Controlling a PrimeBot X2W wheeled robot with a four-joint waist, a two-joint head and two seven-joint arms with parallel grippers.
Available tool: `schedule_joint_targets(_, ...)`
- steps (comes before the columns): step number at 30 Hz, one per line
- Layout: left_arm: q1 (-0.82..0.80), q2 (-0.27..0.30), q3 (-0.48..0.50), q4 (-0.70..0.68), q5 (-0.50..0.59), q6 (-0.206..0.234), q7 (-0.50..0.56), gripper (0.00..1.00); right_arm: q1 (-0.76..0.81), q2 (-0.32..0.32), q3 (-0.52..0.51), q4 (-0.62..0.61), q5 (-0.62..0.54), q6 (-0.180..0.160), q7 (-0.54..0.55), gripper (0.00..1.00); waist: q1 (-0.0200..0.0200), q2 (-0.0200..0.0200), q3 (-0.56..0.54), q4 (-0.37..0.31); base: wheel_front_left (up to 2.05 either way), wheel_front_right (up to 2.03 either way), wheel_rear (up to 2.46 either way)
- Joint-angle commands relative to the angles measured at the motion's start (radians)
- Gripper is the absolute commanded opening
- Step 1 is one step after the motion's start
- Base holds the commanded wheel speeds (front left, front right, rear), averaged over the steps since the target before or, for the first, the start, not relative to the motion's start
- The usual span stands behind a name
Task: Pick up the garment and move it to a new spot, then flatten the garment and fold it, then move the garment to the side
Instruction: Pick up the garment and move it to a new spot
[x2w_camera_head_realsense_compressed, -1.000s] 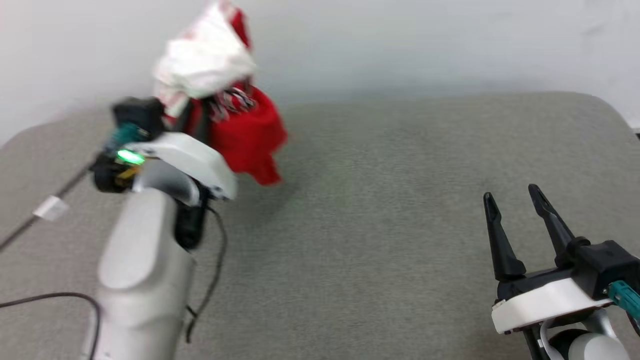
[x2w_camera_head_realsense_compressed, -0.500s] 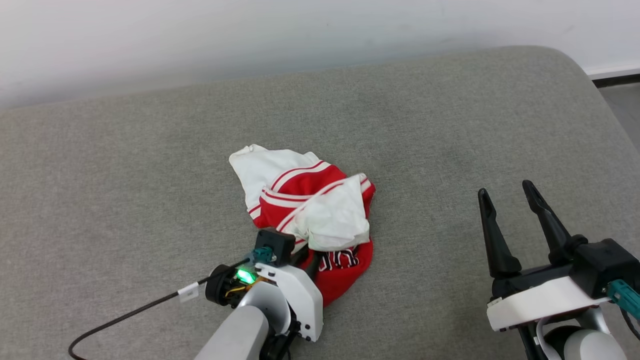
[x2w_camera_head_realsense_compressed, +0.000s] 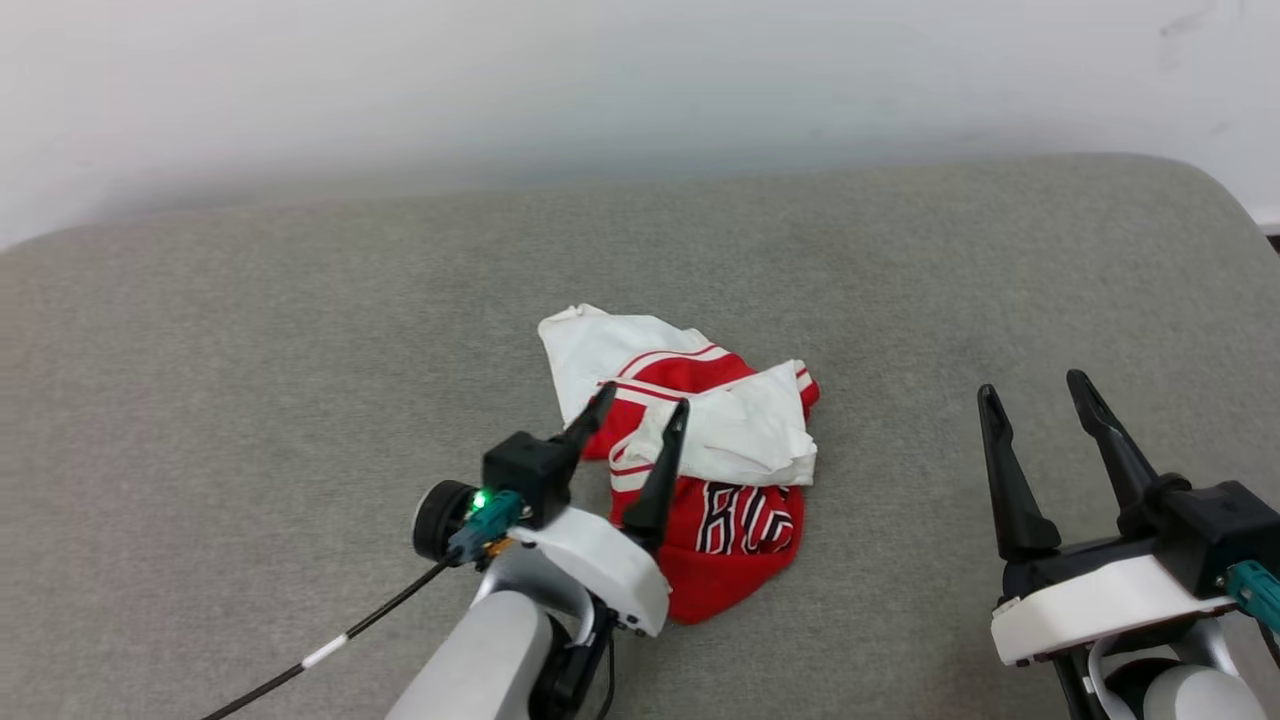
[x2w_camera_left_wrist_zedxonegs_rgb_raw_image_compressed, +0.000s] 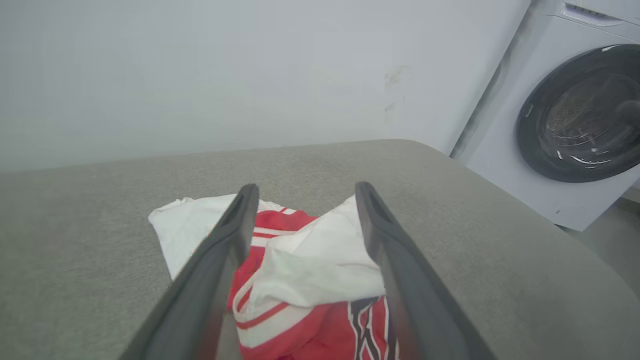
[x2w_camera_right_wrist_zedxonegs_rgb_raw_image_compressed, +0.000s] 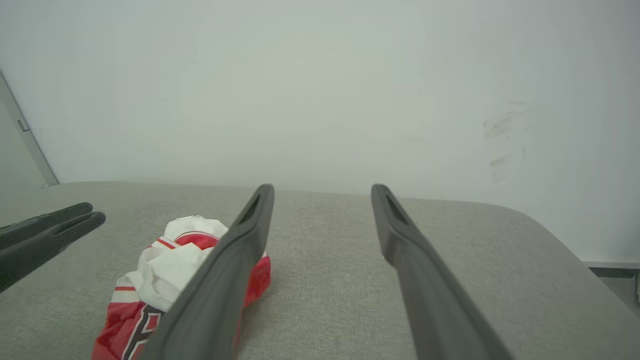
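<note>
Garment (x2w_camera_head_realsense_compressed: 735, 470) — crumpled heap, mid-frame on grey tabletop (x2w_camera_head_realsense_compressed: 300, 400); lettering partly visible at its lower edge.
L gripper (x2w_camera_head_realsense_compressed: 645, 398): fingers apart, empty, at heap's left side.
R gripper (x2w_camera_head_realsense_compressed: 1031, 385): fingers apart, empty, lower right, well apart.
Step, prob.: flatten — pinch one layer at opposite sleeve hems, draw outward, low.

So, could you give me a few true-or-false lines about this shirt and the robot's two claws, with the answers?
1. The garment lies crumpled on the grey cushion. True.
2. The left gripper is clamped on the garment. False: its fingers stand apart, gripping nothing.
3. The right gripper is open, off to one side of the garment. True.
4. The garment is blue and yellow. False: it is red and white, with black lettering.
5. A washing machine stands past the cushion's end. True.
</note>
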Motion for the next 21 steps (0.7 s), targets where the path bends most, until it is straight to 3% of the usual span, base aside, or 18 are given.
schedule_joint_targets(1,0.024,0.010,0.012,-0.014,0.004,0.013,-0.009,1.00,0.008,0.001,-0.001,-0.004,-0.003,0.000,0.004,1.00,0.0001,-0.0001,-0.018,0.022,0.00,0.00,0.00)
schedule_joint_targets(10,0.110,0.111,0.161,-0.142,-0.012,0.133,-0.046,1.00,0.045,0.001,-0.023,-0.008,-0.009,0.000,0.024,1.00,0.0001,-0.0001,-0.047,0.070,0.00,0.00,0.00)
schedule_joint_targets(15,0.177,0.174,0.203,-0.183,-0.010,0.159,-0.044,1.00,0.073,0.001,-0.034,-0.001,0.003,0.000,0.041,1.00,0.0001,-0.0001,-0.074,0.078,0.00,0.00,0.00)
schedule_joint_targets(21,0.241,0.203,0.199,-0.225,-0.007,0.175,-0.016,1.00,0.108,0.001,-0.030,0.000,0.008,0.000,0.056,1.00,0.0001,-0.0001,-0.108,0.070,0.00,0.00,0.00)
